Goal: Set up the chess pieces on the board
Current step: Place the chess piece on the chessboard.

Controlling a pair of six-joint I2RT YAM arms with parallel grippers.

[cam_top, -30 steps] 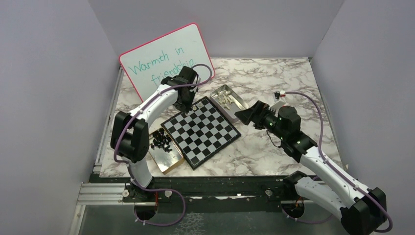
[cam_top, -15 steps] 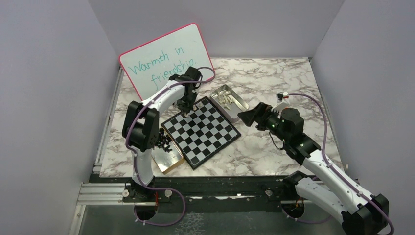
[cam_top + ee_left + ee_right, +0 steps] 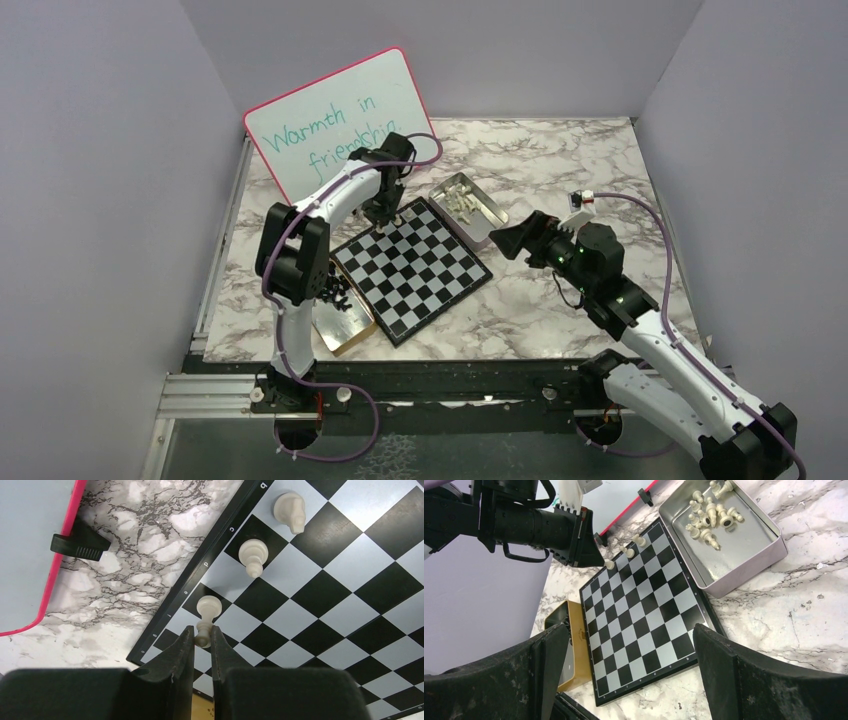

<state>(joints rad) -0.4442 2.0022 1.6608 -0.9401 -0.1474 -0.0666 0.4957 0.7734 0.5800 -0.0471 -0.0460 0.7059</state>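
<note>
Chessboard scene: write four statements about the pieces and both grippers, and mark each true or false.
1. The left gripper is shut on a cream chess piece at the chessboard's edge. True.
2. Black pieces stand on the chessboard. False: only cream pieces stand there; the black pieces lie in the gold tin.
3. The right gripper is open and holds nothing. True.
4. The silver tin is empty. False: loose cream chessmen lie in it.

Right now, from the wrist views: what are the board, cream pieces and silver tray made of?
Board: likely laminated card or plastic; smooth, glossy printed squares.
Cream pieces: probably moulded plastic; smooth, slightly shiny.
Silver tray: looks like thin metal; dull reflective floor, rolled rim.
</note>
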